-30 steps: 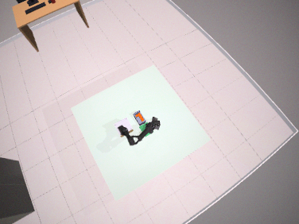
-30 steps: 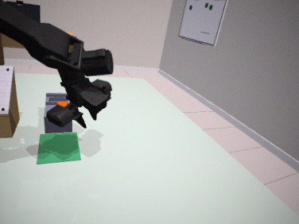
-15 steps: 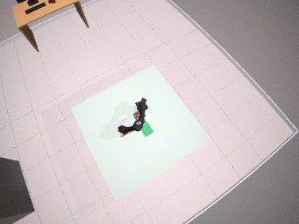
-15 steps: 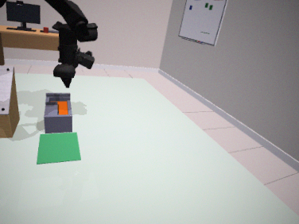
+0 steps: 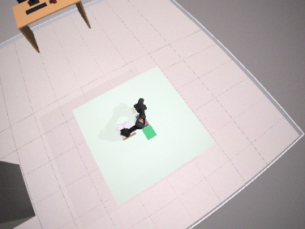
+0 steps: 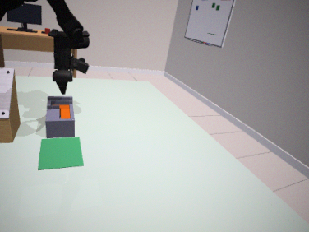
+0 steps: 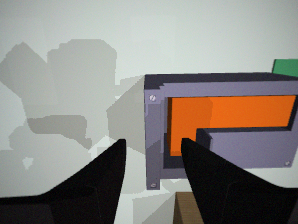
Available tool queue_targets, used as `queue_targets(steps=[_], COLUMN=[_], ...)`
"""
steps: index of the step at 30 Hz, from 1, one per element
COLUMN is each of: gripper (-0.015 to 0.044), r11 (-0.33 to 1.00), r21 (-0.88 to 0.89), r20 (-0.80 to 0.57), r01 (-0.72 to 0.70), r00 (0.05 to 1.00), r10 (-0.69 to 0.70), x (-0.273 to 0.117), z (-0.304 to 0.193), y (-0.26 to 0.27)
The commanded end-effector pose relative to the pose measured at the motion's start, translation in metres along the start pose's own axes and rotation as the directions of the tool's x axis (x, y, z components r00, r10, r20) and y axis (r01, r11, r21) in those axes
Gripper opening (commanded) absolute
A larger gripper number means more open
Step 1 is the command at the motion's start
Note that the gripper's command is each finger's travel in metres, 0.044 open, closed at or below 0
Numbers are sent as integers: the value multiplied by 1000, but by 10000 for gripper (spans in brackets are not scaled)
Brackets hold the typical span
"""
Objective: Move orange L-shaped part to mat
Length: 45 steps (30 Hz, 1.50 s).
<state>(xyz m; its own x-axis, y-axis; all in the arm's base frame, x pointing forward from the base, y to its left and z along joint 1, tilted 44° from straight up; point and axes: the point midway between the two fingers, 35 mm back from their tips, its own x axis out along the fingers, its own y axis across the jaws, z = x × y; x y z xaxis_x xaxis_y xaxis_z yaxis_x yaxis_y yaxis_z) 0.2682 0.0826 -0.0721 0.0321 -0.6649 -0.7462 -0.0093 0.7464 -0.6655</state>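
Hovering above the tray [image 6: 60, 127] [image 7: 240, 146], upper left in the exterior view, end effector [image 6: 63, 93] [image 7: 153, 144] apart, orange part [image 6: 65, 112] [image 7: 232, 112] lying in its pocket.

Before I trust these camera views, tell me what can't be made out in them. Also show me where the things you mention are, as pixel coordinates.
Orange L-shaped part [image 6: 65, 112] [image 7: 230, 112]: top view, mostly hidden by the arm.
Green square mat [image 5: 149, 132] [image 6: 61, 153] [image 7: 287, 67]: wrist view, cut off by the right edge.
Black gripper [image 6: 62, 93] [image 7: 153, 144]: exterior view, finger gap too small to judge.
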Motion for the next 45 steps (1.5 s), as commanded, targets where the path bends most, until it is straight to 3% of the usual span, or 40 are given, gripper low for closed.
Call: queue_targets(steps=[1, 45], gripper=[180, 180], r11=[1000, 1000], r21=[-14, -14], r20=[-18, -17], r01=[20, 22], r00=[1000, 1000], r10=[-20, -22], x=[36, 72], z=[-8, -8], y=[-4, -6])
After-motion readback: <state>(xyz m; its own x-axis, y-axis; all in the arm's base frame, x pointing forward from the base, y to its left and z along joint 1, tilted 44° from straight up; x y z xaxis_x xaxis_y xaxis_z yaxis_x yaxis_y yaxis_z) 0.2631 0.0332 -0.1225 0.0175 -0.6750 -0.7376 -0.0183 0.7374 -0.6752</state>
